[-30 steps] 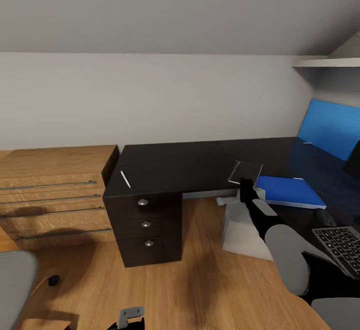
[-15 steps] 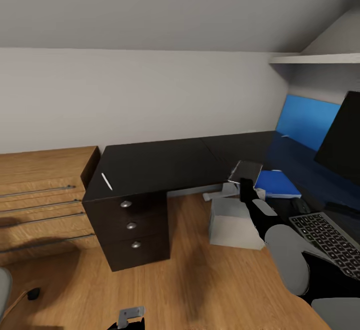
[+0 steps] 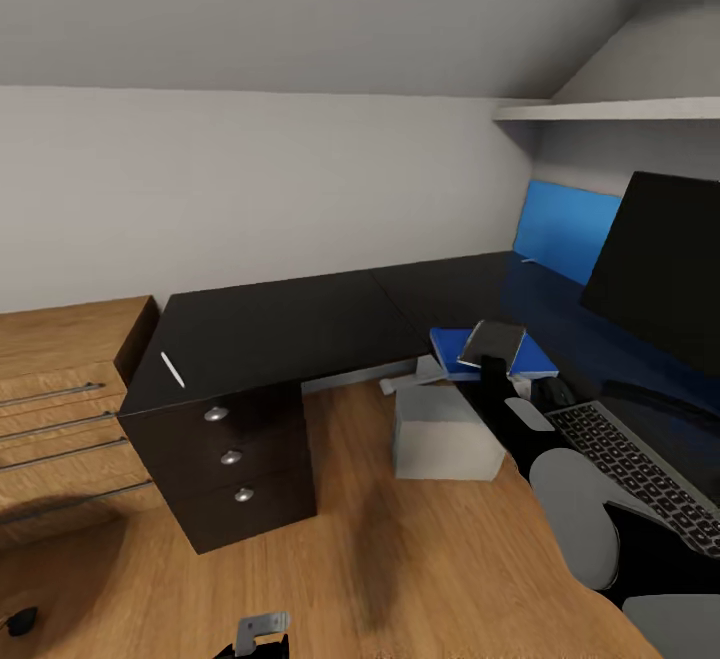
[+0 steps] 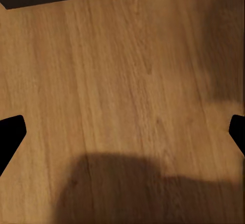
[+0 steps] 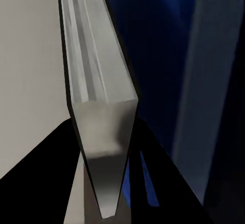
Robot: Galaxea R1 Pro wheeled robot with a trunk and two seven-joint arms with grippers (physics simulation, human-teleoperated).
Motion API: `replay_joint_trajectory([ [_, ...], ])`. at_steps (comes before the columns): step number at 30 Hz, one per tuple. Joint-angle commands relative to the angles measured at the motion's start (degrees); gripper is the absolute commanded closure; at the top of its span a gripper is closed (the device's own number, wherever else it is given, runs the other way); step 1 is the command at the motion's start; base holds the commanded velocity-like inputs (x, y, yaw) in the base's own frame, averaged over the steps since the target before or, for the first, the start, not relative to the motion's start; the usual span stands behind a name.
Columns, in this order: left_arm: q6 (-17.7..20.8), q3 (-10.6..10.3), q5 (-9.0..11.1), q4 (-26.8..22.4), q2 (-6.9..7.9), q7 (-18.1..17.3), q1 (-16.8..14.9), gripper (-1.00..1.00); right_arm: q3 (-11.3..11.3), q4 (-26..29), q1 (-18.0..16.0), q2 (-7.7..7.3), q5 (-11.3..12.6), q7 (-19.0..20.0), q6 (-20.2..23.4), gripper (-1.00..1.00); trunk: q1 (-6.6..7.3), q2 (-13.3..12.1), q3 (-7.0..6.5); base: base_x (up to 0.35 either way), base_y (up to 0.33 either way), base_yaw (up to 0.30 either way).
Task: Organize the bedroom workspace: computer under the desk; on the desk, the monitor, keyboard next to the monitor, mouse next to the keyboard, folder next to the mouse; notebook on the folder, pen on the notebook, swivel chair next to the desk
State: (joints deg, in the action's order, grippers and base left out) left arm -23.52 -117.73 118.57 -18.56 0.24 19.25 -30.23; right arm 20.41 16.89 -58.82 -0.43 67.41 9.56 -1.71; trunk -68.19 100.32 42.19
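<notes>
Stacking is the step in hand: the grey notebook (image 3: 493,343) is being held edge-on between the pinched fingers of the right gripper (image 3: 492,363), just above the blue folder (image 3: 450,351) lying at the desk's (image 3: 290,324) front edge beside the mouse (image 3: 553,391) and keyboard (image 3: 640,469). The left gripper (image 4: 122,132) is hanging over bare floor (image 4: 122,71), fingers spread wide and empty. The pen (image 3: 172,369) is lying near the desk's far left corner, above the drawers. Next, the notebook is probably being lowered flat, squared to the folder, before release.
</notes>
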Motion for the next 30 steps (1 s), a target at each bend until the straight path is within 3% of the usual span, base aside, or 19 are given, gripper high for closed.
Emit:
replay_joint_trajectory([
  [1,-0.35,-0.48,0.26,-0.21,0.02,0.36,-0.1,-1.0,-0.04,-0.1,-0.07,0.0,0.6,0.33,-0.13,1.0,0.01,0.03,0.11,0.0,0.0,-0.216],
  [9,-0.33,-0.48,0.26,-0.24,0.02,0.36,-0.1,-1.0,-0.04,-0.12,-0.07,0.0,0.62,0.42,-0.05,1.0,0.01,0.03,0.53,0.0,0.0,-0.189],
  [30,-0.4,-0.48,0.26,-0.23,0.02,0.35,-0.1,-1.0,-0.19,-0.1,-0.07,0.0,0.54,0.72,0.31,1.0,0.01,0.03,0.59,0.025,0.0,-0.007],
])
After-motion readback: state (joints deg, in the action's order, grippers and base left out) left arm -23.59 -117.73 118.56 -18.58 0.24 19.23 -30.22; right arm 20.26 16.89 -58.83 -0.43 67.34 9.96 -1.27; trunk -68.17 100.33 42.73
